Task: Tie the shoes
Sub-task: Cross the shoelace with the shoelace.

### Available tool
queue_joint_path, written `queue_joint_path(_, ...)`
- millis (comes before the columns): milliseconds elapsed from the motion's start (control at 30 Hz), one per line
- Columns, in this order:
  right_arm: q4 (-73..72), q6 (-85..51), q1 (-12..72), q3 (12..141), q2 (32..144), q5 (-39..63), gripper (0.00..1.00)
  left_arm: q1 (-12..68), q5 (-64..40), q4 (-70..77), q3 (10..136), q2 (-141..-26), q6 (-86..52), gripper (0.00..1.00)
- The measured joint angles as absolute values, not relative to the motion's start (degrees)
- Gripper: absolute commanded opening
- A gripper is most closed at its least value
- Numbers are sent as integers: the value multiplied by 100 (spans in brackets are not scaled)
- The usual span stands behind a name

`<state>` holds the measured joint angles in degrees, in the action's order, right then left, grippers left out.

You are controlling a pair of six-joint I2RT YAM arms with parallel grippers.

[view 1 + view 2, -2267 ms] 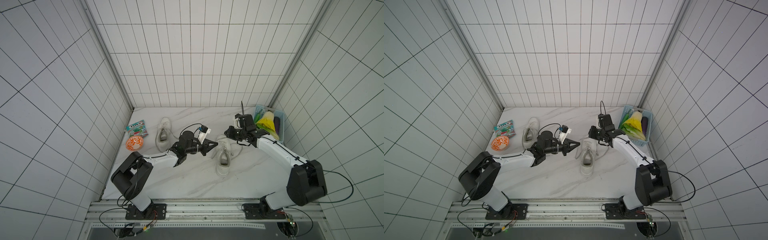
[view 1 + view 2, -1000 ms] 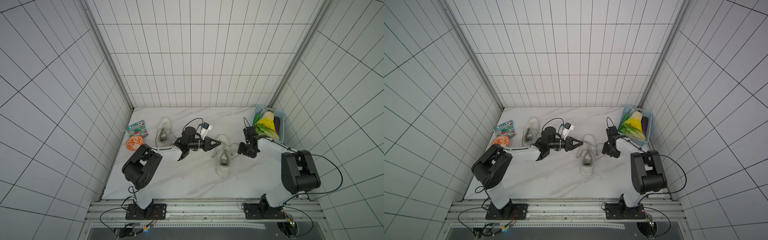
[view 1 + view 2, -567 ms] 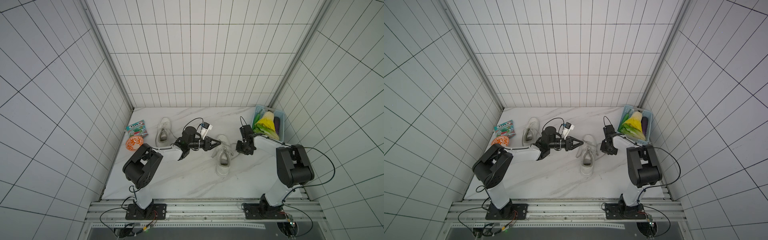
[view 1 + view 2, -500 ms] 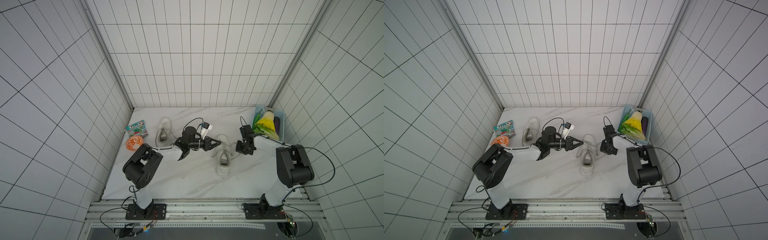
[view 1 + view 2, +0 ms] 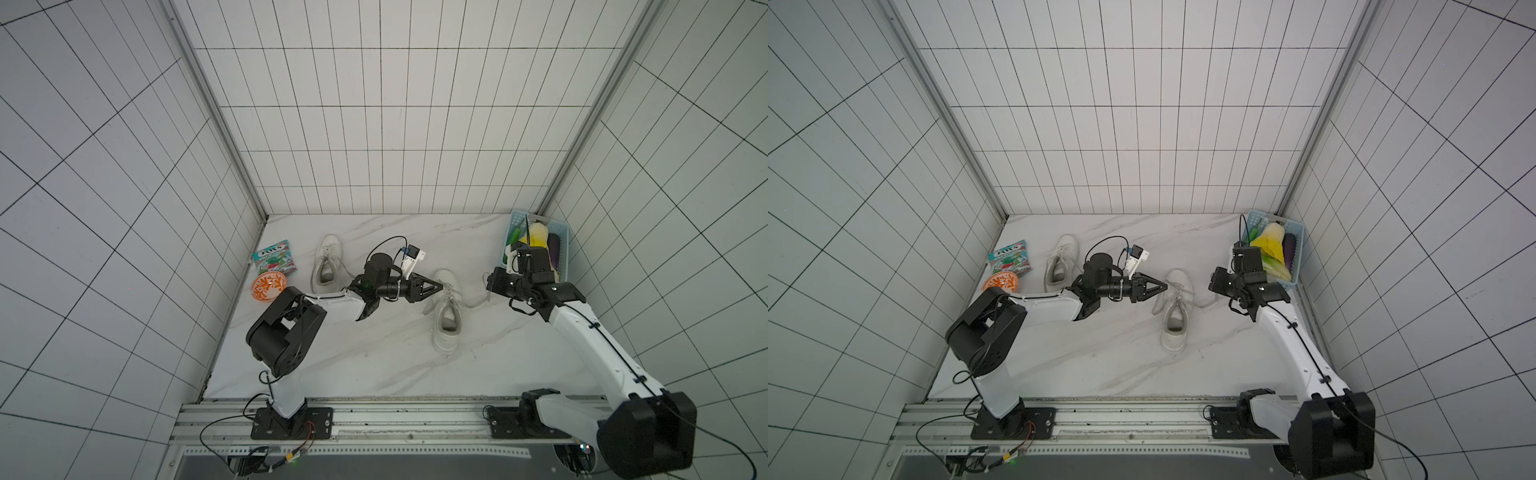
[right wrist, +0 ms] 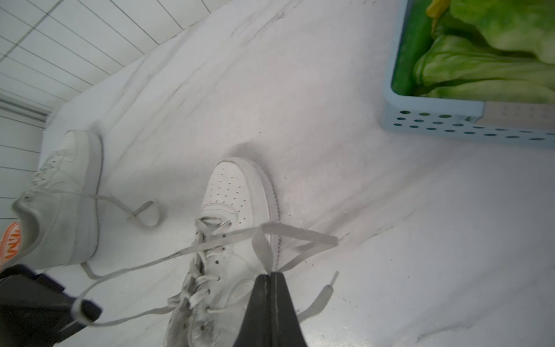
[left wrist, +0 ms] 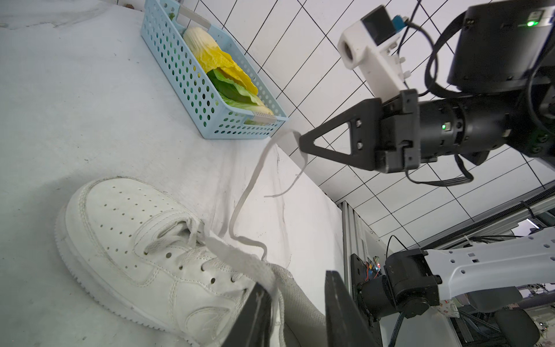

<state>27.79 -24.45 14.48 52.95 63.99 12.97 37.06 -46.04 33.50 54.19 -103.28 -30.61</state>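
We are seeing the basket (image 5: 557, 227) holding a yellow cabbage (image 5: 537, 237), green lettuce (image 7: 237, 90) and a dark purple item (image 5: 1289, 249). The nearer shoe (image 5: 446, 307) is lying near the basket, and the farther shoe (image 5: 328, 264) is well apart from it. The right gripper (image 6: 271, 275) is hovering just beside the basket, with its jaws pressed together on a lace (image 6: 300, 232). The left gripper (image 7: 295, 281) is reaching in from the nearer shoe's far side. Its jaws are standing apart, with a second lace (image 7: 237, 255) draping over one finger (image 7: 258, 300). Only the top views are showing the purple item, and only the wrist views are showing the pinch closely.
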Motion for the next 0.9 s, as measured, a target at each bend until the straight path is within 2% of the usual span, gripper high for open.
queue_joint_path(167, 2963, -2427, 1448, 5594, 5937, 2281, 0, 3706, -4665, 3350, 5430, -10374, -2993, 32)
queue_joint_path(400, 2967, -2670, 1614, 6184, 5839, 3433, 0, 3708, -4700, 3369, 5465, -10473, -2947, 35)
queue_joint_path(900, 2926, -2969, 2294, 6930, 5907, 3811, 0, 3769, -4700, 3562, 5507, -10567, -2910, 39)
